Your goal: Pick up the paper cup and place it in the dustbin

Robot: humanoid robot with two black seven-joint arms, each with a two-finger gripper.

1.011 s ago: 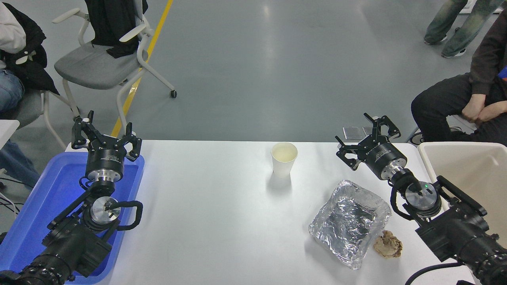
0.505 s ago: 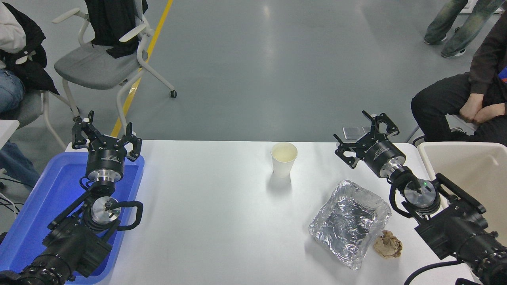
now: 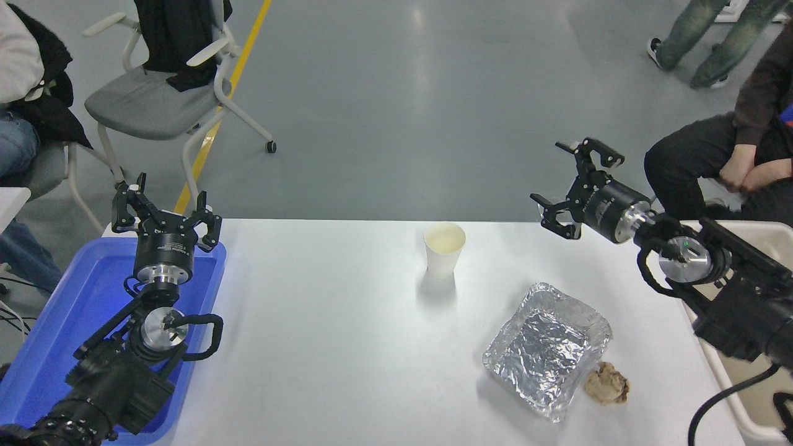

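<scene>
The paper cup (image 3: 444, 249) stood upright near the far edge of the white table (image 3: 347, 347), its cream-coloured inside showing and nothing touching it. Well to its right, the right gripper (image 3: 573, 186) hung raised above the table's far right corner with its fingers spread wide and nothing between them, pointing away to the upper left, apart from the cup. The right arm reached in from the right edge, crossing over the dustbin (image 3: 731, 381), of which only part of the beige rim and wall showed beside the table's right side. Nearer the camera, a crumpled foil tray (image 3: 548, 350) lay on the table, and a brown paper ball (image 3: 607, 384) rested just beside its near right corner. The left gripper (image 3: 166, 214) was parked at the lower left above the far end of a blue tray (image 3: 56, 322), its fingers also spread and holding nothing. Beyond the table, a grey chair (image 3: 148, 102) stood on the floor at the upper left, and a seated person (image 3: 731, 155) in dark clothes was at the upper right with hands together.
</scene>
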